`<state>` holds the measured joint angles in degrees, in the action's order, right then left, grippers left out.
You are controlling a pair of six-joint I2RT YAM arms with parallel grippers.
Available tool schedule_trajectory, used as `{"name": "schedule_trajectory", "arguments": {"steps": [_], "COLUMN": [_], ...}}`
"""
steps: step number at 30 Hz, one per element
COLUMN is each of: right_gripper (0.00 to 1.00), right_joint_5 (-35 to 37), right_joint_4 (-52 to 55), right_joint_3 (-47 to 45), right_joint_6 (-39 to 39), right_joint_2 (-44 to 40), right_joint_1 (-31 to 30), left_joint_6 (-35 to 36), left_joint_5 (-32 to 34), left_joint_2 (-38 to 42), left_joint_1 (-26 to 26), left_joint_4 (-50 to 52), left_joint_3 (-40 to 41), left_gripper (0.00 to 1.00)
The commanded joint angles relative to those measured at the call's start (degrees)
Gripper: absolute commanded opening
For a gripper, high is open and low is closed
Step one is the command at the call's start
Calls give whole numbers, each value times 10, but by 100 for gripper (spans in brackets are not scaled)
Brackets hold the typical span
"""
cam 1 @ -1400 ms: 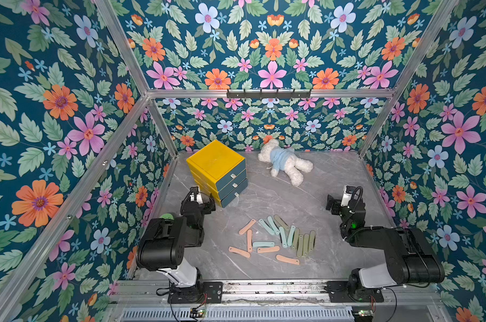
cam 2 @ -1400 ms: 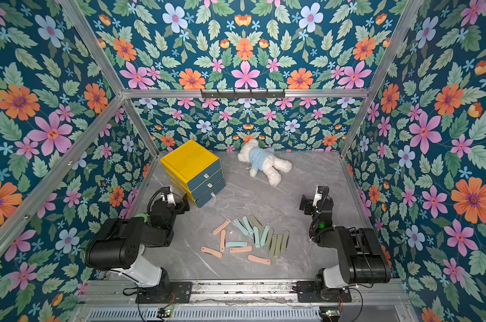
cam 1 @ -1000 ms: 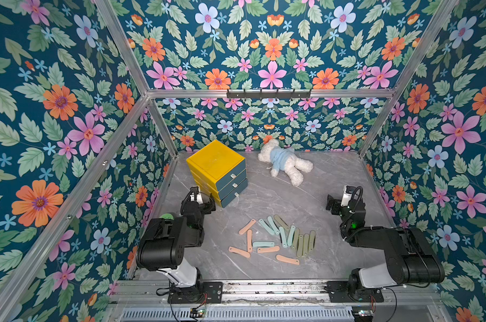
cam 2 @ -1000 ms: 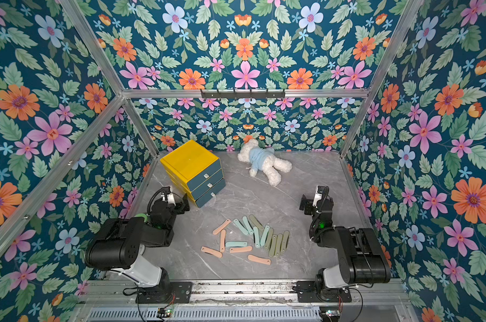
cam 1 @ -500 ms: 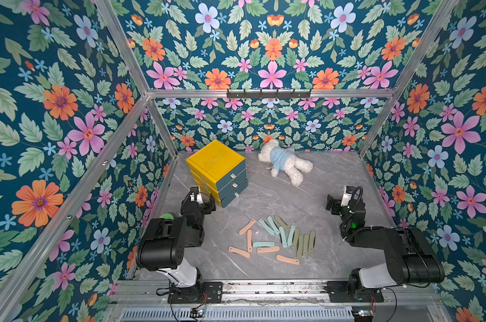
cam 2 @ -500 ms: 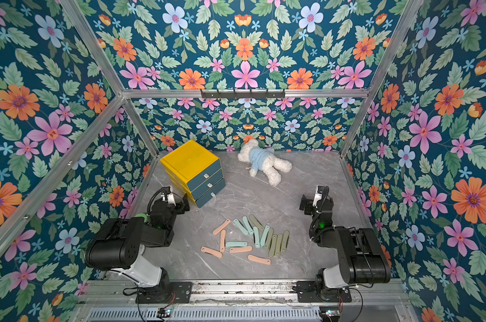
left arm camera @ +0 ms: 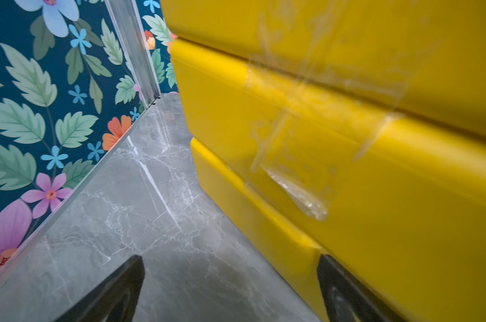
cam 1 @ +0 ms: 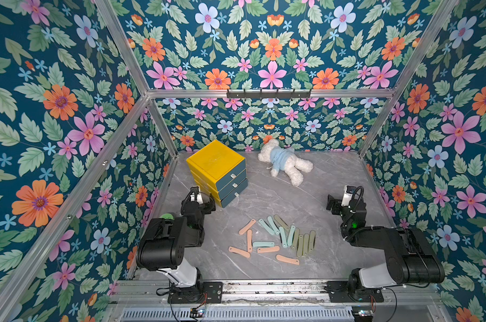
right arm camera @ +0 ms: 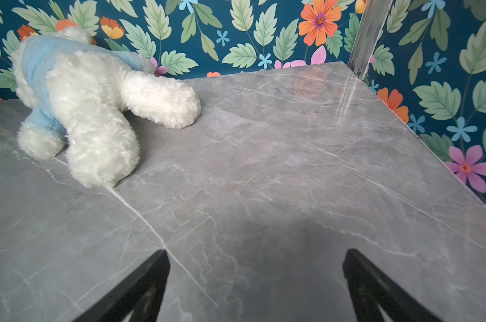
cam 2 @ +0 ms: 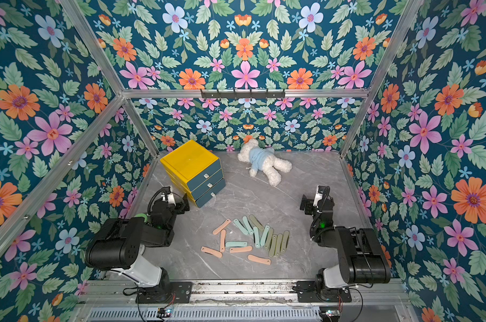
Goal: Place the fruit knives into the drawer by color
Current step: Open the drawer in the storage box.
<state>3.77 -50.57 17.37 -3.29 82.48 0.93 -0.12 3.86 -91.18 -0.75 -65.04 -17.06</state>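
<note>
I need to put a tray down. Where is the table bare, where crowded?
Bare table lies right of the teddy bear, and between the drawer unit and the fruit knives. Crowded: front centre, where the knives lie.

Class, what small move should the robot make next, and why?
Probably bring the left tool round to the top drawer handle: all three drawers of the yellow cabinet are shut, the fruit knives lie loose on the table, and that tool is nearest.

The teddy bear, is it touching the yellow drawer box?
Apart. In a top view, bare grey table shows between the teddy bear and the yellow drawer box.
</note>
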Motion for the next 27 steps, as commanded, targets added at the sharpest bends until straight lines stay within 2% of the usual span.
{"name": "schedule_trajectory", "arguments": {"steps": [1, 3, 6, 8, 11, 13, 15, 17, 18, 19, 20, 23, 25, 27], "right_gripper": [99, 99, 99, 99, 99, 99, 99, 99, 99, 99, 99, 99, 99, 99], "right_joint_5": [9, 7, 23, 27, 27, 40, 66, 110, 97, 46, 20, 4, -54, -126], "right_joint_4": [72, 154, 186, 204, 241, 255, 268, 377, 408, 383, 353, 313, 366, 396], "right_joint_3": [25, 47, 48, 51, 66, 74, 78, 89, 91, 82, 67, 34, 63, 93], "right_joint_6": [4, 3, -20, -45, -83, -123, -209, -348, -391, -389, -393, -434, -410, -395], "right_joint_2": [-55, -106, -157, -183, -212, -231, -245, -269, -282, -288, -289, -297, -290, -266], "right_joint_1": [-7, -7, -7, -7, -8, -7, -7, -5, 4, 19, 26, 27, 27, 26], "left_joint_6": [-11, -12, -17, -51, -84, -129, -201, -282, -369, -450, -477, -456, -486, -463], "left_joint_5": [49, 71, 106, 115, 91, 107, 141, 167, 192, 223, 225, 157, 126, 62], "left_joint_2": [40, 84, 129, 174, 235, 263, 282, 300, 314, 323, 328, 345, 367, 380], "left_joint_1": [-3, -10, -19, -19, -19, -19, -19, -18, -18, -17, -14, -10, -8, -4], "left_joint_4": [5, 53, 82, 118, 122, 136, 155, 207, 289, 377, 412, 368, 349, 350], "left_joint_3": [-3, -7, -7, -15, -24, -43, -64, -84, -103, -125, -137, -126, -113, -127], "left_gripper": [99, 99, 99, 99, 99, 99, 99, 99, 99, 99, 99, 99, 99, 99]}}
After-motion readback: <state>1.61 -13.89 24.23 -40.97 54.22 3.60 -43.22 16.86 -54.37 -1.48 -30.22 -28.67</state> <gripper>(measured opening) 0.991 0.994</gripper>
